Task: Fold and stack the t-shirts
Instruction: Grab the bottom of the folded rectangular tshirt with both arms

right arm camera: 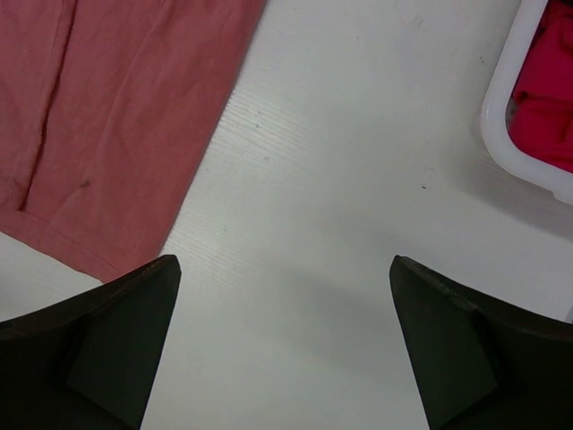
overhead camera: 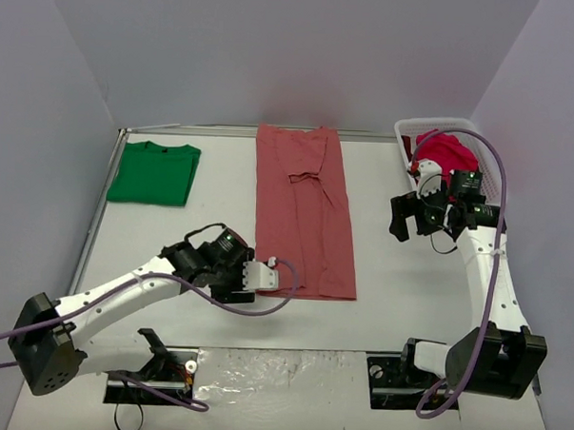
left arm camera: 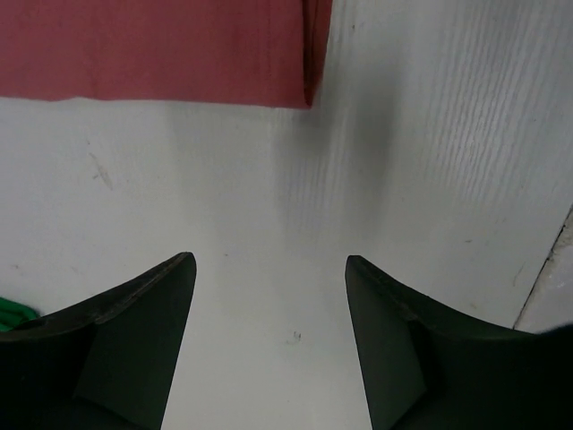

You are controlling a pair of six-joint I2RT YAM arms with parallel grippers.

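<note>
A dusty salmon-pink t-shirt [overhead camera: 304, 216] lies in the middle of the table, folded into a long strip. A bright green t-shirt [overhead camera: 153, 173] lies folded at the back left. Crimson t-shirts [overhead camera: 444, 150] are bunched in the white basket [overhead camera: 405, 134] at the back right. My left gripper [overhead camera: 265, 276] hovers beside the pink shirt's near left corner. In the left wrist view it [left arm camera: 269, 260] is open over bare table, with the pink hem [left arm camera: 161, 49] ahead. My right gripper [overhead camera: 401, 228] is open between the pink shirt and the basket. In the right wrist view it [right arm camera: 282, 262] holds nothing.
The table's left rim [overhead camera: 105, 183] runs beside the green shirt. The basket's white wall [right arm camera: 510, 116] and crimson cloth [right arm camera: 546, 81] show at the right of the right wrist view. A purple cable [overhead camera: 264, 304] loops near the pink shirt's near edge.
</note>
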